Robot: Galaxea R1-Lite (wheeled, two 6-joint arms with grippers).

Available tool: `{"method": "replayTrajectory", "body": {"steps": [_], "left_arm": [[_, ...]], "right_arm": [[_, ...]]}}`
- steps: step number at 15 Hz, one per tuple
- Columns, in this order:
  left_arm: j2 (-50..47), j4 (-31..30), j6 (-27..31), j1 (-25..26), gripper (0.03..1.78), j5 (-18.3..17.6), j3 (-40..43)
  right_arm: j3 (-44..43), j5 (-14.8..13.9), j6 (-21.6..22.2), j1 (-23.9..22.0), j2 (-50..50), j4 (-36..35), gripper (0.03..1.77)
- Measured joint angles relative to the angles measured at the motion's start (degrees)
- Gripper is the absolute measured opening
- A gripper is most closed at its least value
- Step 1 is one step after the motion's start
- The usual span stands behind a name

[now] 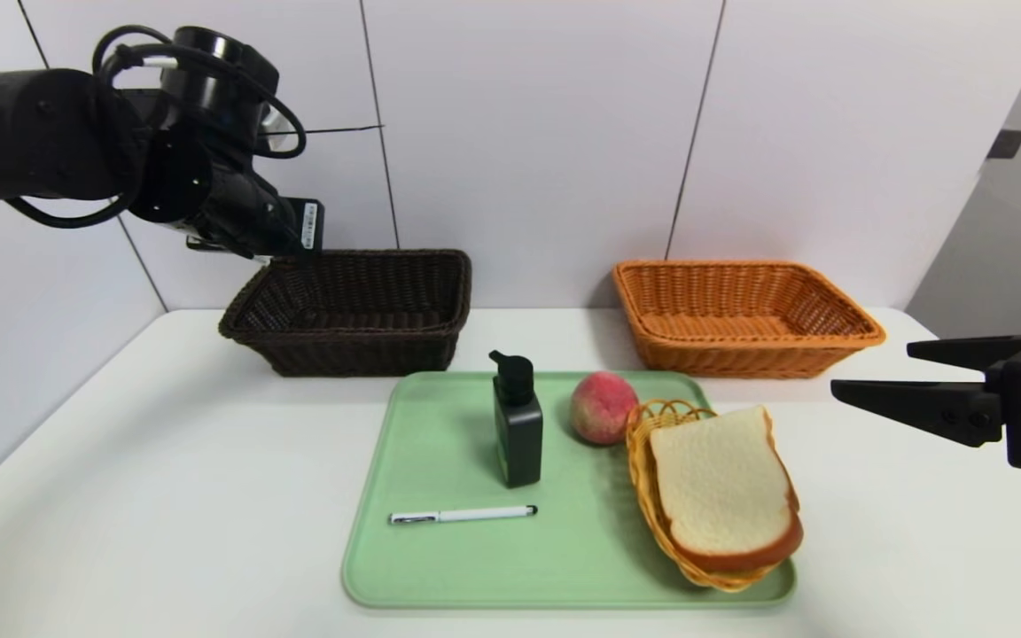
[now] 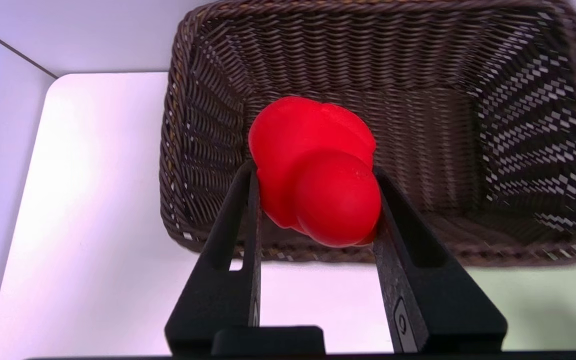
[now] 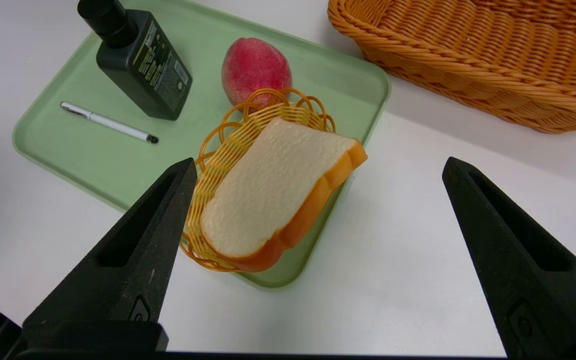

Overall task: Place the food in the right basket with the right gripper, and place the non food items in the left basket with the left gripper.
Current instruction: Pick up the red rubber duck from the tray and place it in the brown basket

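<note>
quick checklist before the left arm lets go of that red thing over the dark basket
1. Grip: left gripper is shut on the red object, one finger on each side: ok.
2. Position: in the left wrist view the red object shows against the inside of the dark brown basket: ok.
3. Drop height above the basket floor: cannot tell.
4. Landing spot: the basket floor seen around the object is bare: ok.
5. Right gripper is open and off to the side, above the table near the bread slice, away from the dark basket: ok.
6. Sorting left: black pump bottle and pen are on the green tray, not ok yet.
</note>
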Motion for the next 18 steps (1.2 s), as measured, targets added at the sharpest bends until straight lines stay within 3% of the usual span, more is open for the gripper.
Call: {"method": "replayTrajectory", "body": {"steps": [6,13,18], "left_arm": [[13.6,-0.1,-0.1,6.0,0.65,-0.7,-8.7],[20.7,-0.6,-0.5,7.8,0.65,-3.3,-10.1],[21.0,-0.6,-0.4,7.9,1.11,-3.6,-10.3]], "right_arm": [[0.4,0.0,-0.2,0.2,0.2,0.0,1.7],[0.8,0.1,-0.2,0.2,0.3,0.0,1.7],[0.9,0.0,-0.2,0.2,0.2,0.0,1.7]]}}
